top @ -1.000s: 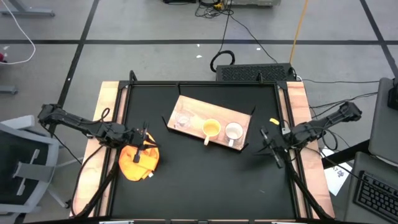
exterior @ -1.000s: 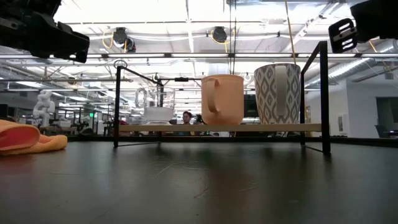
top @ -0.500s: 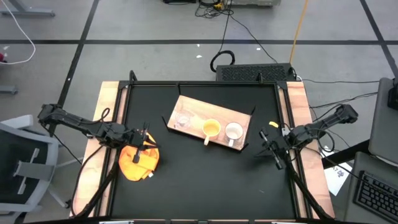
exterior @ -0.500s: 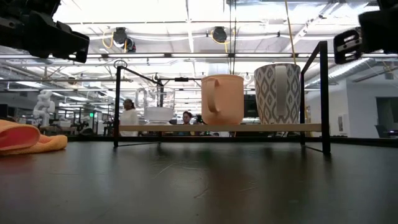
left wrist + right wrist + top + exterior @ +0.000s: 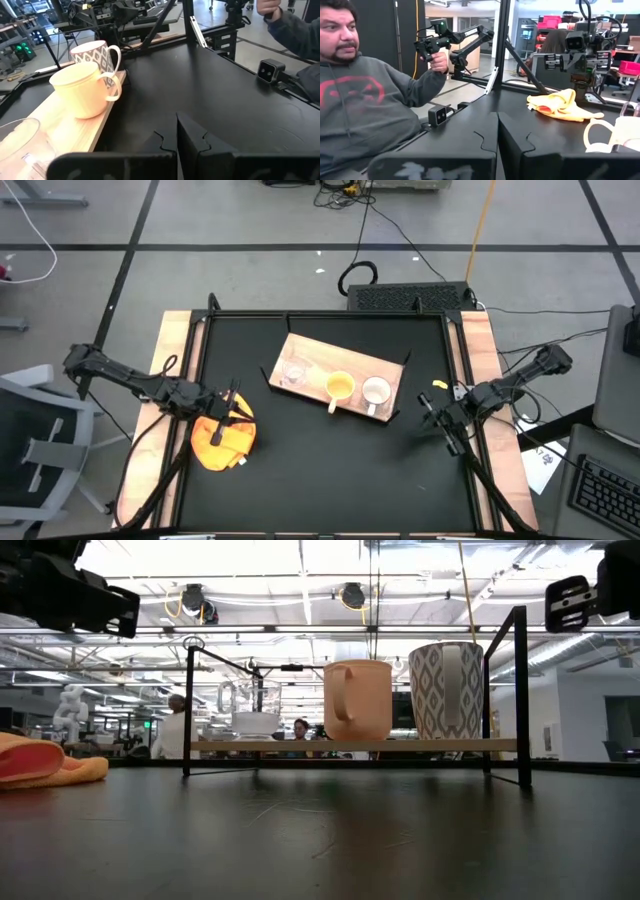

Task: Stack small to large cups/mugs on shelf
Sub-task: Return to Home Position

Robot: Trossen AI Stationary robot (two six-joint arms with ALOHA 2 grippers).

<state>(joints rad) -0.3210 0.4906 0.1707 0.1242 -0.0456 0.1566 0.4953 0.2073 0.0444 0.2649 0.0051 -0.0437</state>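
The shelf (image 5: pixel 322 360), a light-wood board on a black frame, stands at the middle of the table. On it in a row stand the clear glass cup (image 5: pixel 294 371), the yellow-orange mug (image 5: pixel 340 387) and the white patterned mug (image 5: pixel 376 391), each upright on its base (image 5: pixel 357 700). My left gripper (image 5: pixel 234 400) hovers shut above an orange cloth at the table's left, pointing across the tabletop in front of the shelf (image 5: pixel 65 130). My right gripper (image 5: pixel 426 412) hangs shut at the table's right, clear of the shelf, with nothing between its fingers (image 5: pixel 497 127).
The orange-yellow cloth (image 5: pixel 222 438) lies bunched on the black tabletop at the left (image 5: pixel 45 762). The shelf's black uprights (image 5: pixel 520 690) rise at its ends. A person (image 5: pixel 365 95) sits beyond the table's near side, holding a handheld device. Bare tabletop lies in front of the shelf.
My right gripper has sunk a little and drawn back toward the table's right edge, staying shut. The cups and the shelf have kept their places. A person walks across the room far behind the shelf.
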